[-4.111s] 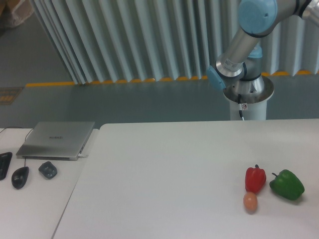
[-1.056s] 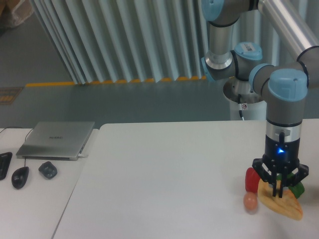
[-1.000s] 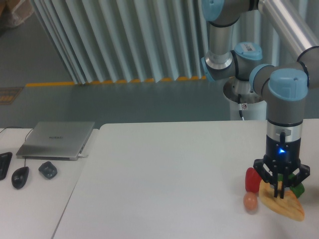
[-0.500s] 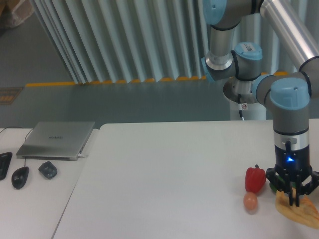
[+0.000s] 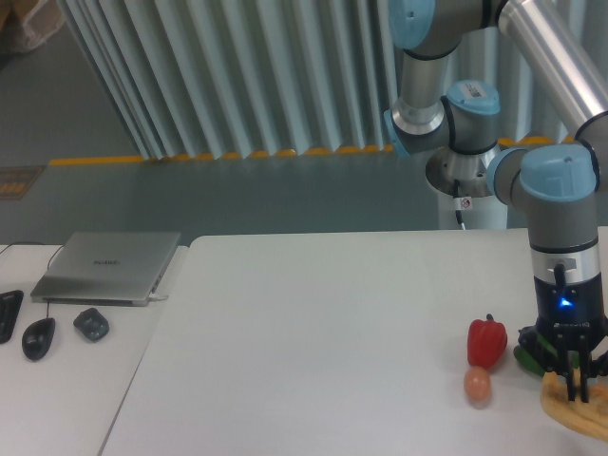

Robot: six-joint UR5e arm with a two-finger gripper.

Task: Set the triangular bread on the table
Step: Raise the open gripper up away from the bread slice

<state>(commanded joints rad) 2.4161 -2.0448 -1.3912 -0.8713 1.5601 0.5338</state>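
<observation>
Claw closed on triangular bread, well over table at right edge; red pepper, egg-shaped thing just left

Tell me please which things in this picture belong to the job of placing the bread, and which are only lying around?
Belong to the job:
- triangular bread, held at the right edge
- gripper, shut on it
- table

Only lying around:
- red pepper
- green pepper, mostly hidden behind the gripper
- small egg-shaped thing
- laptop, mouse and small dark object on the side desk
</observation>
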